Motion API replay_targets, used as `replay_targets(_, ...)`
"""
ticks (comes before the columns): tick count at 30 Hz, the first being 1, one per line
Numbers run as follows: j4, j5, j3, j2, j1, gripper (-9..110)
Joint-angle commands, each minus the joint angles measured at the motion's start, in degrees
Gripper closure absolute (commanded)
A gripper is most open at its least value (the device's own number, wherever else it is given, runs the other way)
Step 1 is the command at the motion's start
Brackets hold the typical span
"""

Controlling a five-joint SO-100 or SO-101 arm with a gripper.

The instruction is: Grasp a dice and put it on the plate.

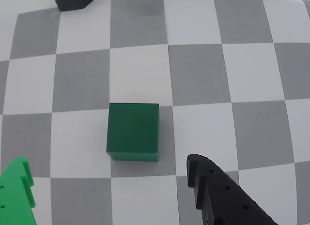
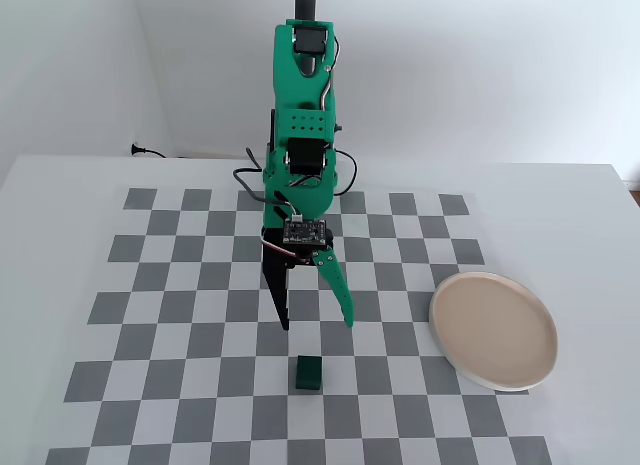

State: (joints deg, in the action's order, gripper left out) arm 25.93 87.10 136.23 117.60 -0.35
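Approach is the step in hand: the gripper (image 2: 317, 327) hangs with jaws spread and empty above the dice (image 2: 309, 373), which sits at six o'clock, plate (image 2: 493, 329) at three, so descent should come next.

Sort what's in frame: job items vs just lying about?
Job:
- small dark green cube dice, free on the mat
- round beige-pink plate, empty
- green-and-black two-finger gripper, open, behind the dice in the fixed view

Not job:
- grey-and-white checkered mat
- black cable at the wall
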Motion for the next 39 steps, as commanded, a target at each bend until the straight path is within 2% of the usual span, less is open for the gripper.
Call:
replay_targets(1, -3.87, 1.14, -6.33, -2.81, -0.18, 70)
replay_targets(21, -16.35, 0.53, -13.27, -28.65, 0.26, 72)
replay_targets(39, -23.99, 1.93, -15.12, -40.25, 0.97, 72)
